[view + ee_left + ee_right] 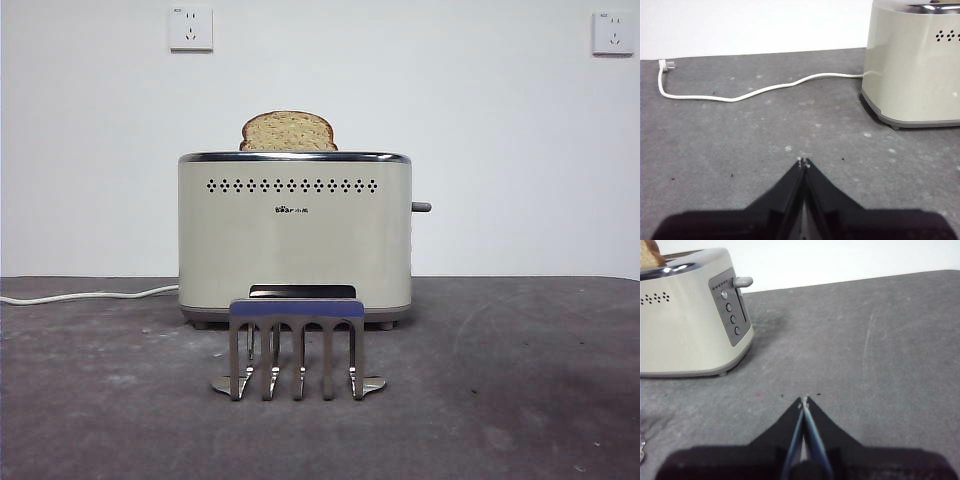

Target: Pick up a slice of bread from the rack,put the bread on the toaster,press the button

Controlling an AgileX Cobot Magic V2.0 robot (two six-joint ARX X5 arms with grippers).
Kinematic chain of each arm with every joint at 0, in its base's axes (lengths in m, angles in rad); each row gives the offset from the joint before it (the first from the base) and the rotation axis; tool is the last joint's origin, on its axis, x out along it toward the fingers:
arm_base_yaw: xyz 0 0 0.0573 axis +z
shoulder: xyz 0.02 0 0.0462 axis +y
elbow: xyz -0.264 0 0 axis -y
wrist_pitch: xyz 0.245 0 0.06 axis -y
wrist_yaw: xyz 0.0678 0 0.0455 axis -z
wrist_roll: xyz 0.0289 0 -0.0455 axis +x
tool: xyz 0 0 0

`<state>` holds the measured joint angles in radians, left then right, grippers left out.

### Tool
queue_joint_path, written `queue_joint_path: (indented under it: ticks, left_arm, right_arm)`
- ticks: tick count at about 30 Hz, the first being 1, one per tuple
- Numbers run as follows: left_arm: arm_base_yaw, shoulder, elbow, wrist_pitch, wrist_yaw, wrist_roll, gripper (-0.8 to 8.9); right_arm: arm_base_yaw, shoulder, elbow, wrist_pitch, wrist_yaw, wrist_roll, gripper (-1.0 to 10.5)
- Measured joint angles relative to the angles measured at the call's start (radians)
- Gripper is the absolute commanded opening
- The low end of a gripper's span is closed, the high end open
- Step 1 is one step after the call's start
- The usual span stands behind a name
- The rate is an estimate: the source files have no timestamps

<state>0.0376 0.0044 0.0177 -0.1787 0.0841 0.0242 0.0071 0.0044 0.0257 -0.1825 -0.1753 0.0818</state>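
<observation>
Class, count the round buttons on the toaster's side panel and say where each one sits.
4, in a column on the grey side panel of the toaster, below its lever: top, second, third, bottom. Others may be hidden.

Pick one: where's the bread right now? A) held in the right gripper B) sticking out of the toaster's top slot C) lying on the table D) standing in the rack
B: the bread pokes up out of the toaster, the rack in front holds no slice, and both grippers, left and right, are shut on nothing above the table.
</observation>
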Motion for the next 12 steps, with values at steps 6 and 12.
queue_joint_path:
  ticks: [6, 12]
  left_arm:
    - [0.0, 0.0, 0.0, 0.0, 0.0, 0.0, -0.04]
    - [0.0, 0.0, 0.0, 0.0, 0.0, 0.0, -0.04]
  right_arm:
    - [0.0, 0.0, 0.0, 0.0, 0.0, 0.02, 0.0]
    - [0.0, 0.0, 0.0, 0.0, 0.0, 0.036, 0.0]
